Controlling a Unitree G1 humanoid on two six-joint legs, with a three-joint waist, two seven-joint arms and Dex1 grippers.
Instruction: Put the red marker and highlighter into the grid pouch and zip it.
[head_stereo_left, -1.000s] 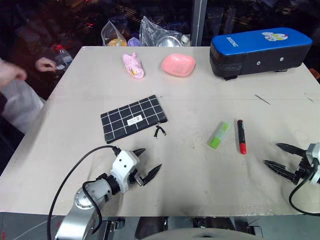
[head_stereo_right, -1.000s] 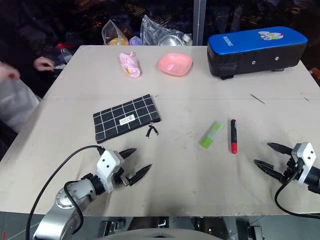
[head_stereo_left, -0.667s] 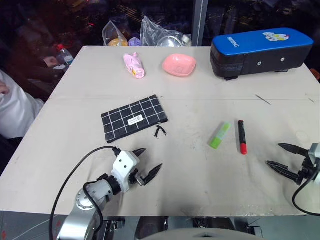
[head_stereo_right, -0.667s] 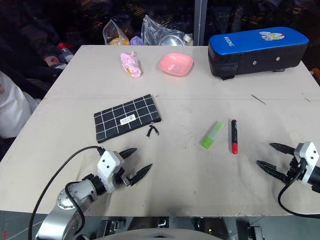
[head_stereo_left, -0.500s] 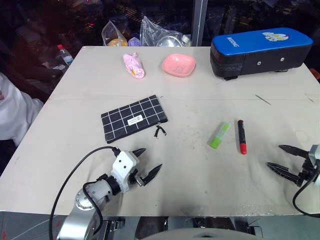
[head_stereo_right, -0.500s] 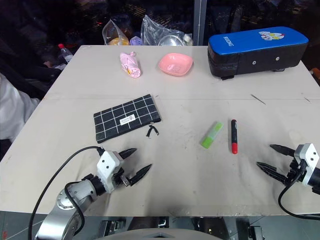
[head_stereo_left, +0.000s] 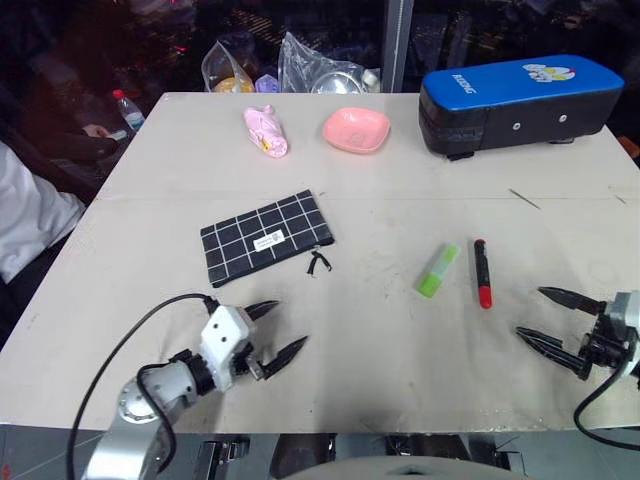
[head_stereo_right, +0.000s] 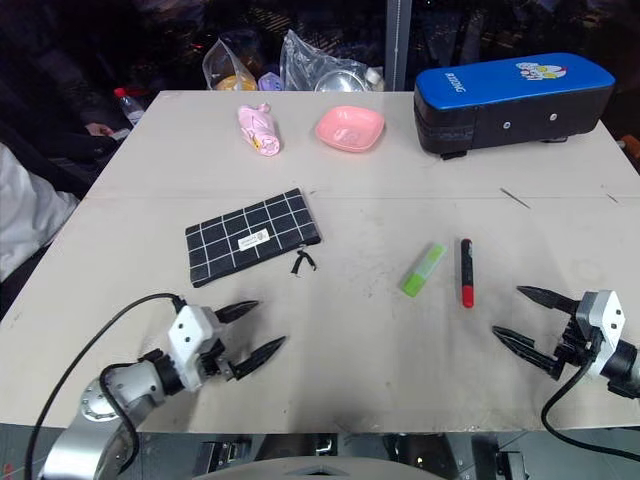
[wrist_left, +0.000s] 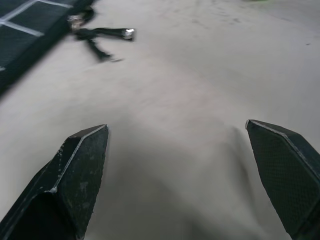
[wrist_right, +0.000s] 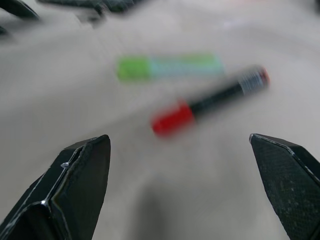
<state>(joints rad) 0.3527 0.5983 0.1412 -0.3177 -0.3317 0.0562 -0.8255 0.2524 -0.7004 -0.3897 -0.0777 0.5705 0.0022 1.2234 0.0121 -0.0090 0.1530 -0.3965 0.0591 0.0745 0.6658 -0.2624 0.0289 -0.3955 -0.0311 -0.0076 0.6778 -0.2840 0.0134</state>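
The grid pouch (head_stereo_left: 265, 237) lies flat left of the table's middle, its black pull cord (head_stereo_left: 319, 262) trailing off its right end. Further right, the light-green highlighter (head_stereo_left: 438, 270) and the red marker (head_stereo_left: 483, 272) lie side by side, a small gap between them. My left gripper (head_stereo_left: 290, 325) hovers open near the front edge, below the pouch, and its wrist view catches the pouch corner (wrist_left: 25, 30) and cord (wrist_left: 100, 37). At the front right, my right gripper (head_stereo_left: 530, 311) is open and points at the marker (wrist_right: 210, 102) and highlighter (wrist_right: 167, 66).
A blue-topped black case (head_stereo_left: 515, 100) stands at the back right. A pink bowl (head_stereo_left: 356, 130) and a pink soft object (head_stereo_left: 266, 130) sit at the back, with plastic bags (head_stereo_left: 300, 70) beyond the far edge. A person's white sleeve (head_stereo_left: 25, 220) shows at the left.
My left gripper has shifted left along the front edge. My right gripper has moved left, closer to the marker. The person's hand at the far left has drawn back.
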